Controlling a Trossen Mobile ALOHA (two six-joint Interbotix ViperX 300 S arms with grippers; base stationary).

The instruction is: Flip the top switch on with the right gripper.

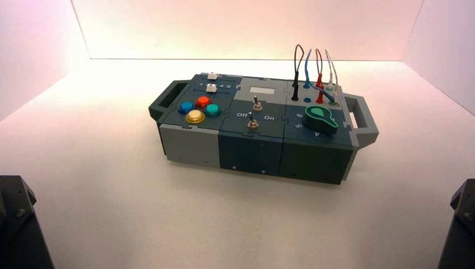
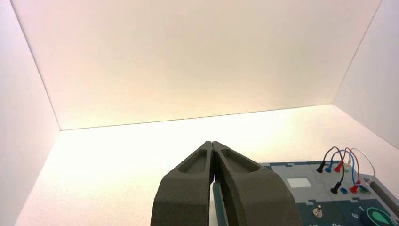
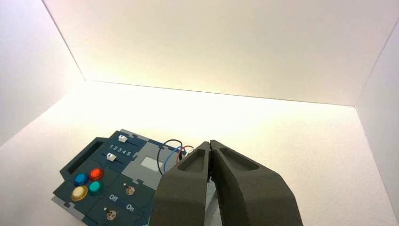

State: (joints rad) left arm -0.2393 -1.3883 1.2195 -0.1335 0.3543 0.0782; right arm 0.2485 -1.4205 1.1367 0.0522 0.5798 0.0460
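Right gripper [image 3: 210,142]: above the bench's near right side, black, its two tapered jaws together, tips meeting.
Left gripper [image 2: 211,143]: idle above the near left side, jaws likewise together.
Bench [image 1: 168,224]: one, pale, smooth and flat, under the box.
Box [image 1: 249,147]: one, dark blue-green and grey interlocking panels, with two angular grey handles [image 1: 367,120], one at each end.
Switches: two, mid-box, small metal toggles; the top switch [image 1: 257,106] sits farther back, the lower switch [image 1: 252,124] nearer the front.
Top switch and jaws: well apart, nothing touching it.
Buttons: four round, glossy domes at left: blue [image 1: 186,107], red [image 1: 203,102], green [image 1: 213,110], yellow [image 1: 195,116].
Sliders: two white blocky caps, back left [image 1: 212,75] and just in front [image 1: 211,88].
Window [image 1: 262,90]: one pale rectangle, back centre.
Knob [image 1: 320,119]: one, green, teardrop-shaped, front right.
Wires: thin, looping, back right; black [image 1: 296,55], blue [image 1: 307,66], red [image 1: 321,59], white [image 1: 330,60].
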